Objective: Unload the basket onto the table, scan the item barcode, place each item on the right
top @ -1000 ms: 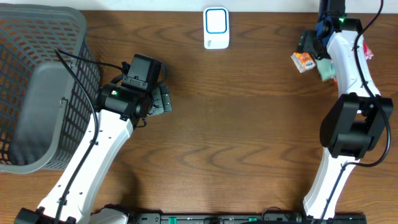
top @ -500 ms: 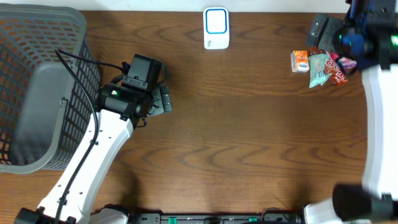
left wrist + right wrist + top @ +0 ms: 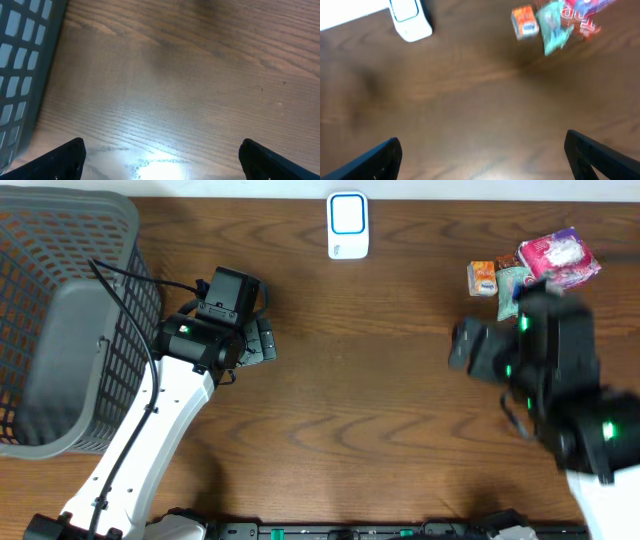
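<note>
Four small items lie at the table's far right: an orange box [image 3: 483,277] [image 3: 525,22], a teal packet, a red-brown packet and a pink packet [image 3: 558,255] [image 3: 582,14]. The white scanner [image 3: 347,225] [image 3: 410,19] with a blue window stands at the far middle edge. My right gripper [image 3: 463,346] [image 3: 482,160], blurred by motion, hovers open over bare wood nearer than the items, holding nothing. My left gripper [image 3: 262,340] [image 3: 162,160] is open above bare table left of centre, with its fingers [image 3: 60,160] wide apart.
A large grey mesh basket [image 3: 60,320] [image 3: 25,75] fills the left side, close beside the left arm. The brown wooden table [image 3: 380,400] stretches between the two arms.
The right arm swung away from the far right corner toward the near side, uncovering the items. The left arm has stayed still.
</note>
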`<action>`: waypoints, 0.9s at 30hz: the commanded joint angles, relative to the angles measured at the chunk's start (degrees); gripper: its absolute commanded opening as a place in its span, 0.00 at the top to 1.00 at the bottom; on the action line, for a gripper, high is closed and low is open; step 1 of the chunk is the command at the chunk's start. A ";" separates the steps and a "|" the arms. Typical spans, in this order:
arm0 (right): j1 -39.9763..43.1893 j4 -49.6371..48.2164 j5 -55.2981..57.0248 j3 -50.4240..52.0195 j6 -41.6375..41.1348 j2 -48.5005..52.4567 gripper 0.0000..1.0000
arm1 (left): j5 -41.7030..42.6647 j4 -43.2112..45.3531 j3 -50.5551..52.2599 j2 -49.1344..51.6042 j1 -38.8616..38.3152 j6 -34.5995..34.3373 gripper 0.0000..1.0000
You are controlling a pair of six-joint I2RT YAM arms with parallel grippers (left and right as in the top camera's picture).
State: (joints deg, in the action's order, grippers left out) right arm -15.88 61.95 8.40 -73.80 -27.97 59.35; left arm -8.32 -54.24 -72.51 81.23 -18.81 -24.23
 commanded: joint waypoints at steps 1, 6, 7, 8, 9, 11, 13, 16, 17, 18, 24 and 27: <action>-1.01 0.44 -0.85 6.95 -3.52 -3.15 0.01 | -0.74 -0.37 -0.57 0.00 0.09 -0.74 0.02; -1.01 1.33 -12.37 11.82 -3.52 -4.55 0.01 | -0.74 -0.37 -0.57 0.00 0.09 -0.76 0.02; -1.01 1.33 -12.68 12.00 -3.52 -4.22 0.01 | -0.74 -0.37 -0.57 0.00 0.09 -0.74 0.02; -1.01 1.31 -12.63 12.00 -3.52 -3.98 0.01 | -0.74 -0.37 -0.57 0.00 0.09 -0.74 0.02; -1.01 1.31 -12.61 12.00 -3.50 -3.78 0.01 | -0.74 -0.37 -0.57 0.00 0.09 -0.74 0.02; -1.01 2.19 -12.59 12.00 -3.02 -3.32 0.01 | -0.74 -0.37 -0.57 0.00 0.09 -0.76 0.02; -1.01 4.15 -12.61 12.00 -3.06 -3.19 0.01 | -0.74 -0.37 -0.57 0.00 0.09 -0.74 0.02; -1.01 5.84 -12.61 12.00 -3.06 -3.19 0.01 | -0.74 -0.37 -0.57 0.00 0.09 -0.74 0.02; -1.01 6.27 -12.61 12.00 -3.06 -3.19 0.01 | -0.74 -0.37 -0.57 0.00 0.09 -0.74 0.02; -1.01 6.56 -12.59 12.00 -3.06 -3.19 0.01 | -0.74 -0.37 -0.57 0.00 0.09 -0.74 0.02; -1.01 6.56 -11.52 12.00 -3.06 -3.19 0.01 | -0.74 -0.37 -0.57 0.00 0.09 -0.74 0.02; -1.01 6.34 -9.94 12.00 -3.06 -3.19 0.01 | -0.74 -0.37 -0.57 0.00 0.09 -0.74 0.02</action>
State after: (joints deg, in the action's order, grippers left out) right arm -16.36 68.34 -3.18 -61.95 -30.59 56.16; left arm -8.29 -54.24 -72.51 81.23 -18.81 -24.23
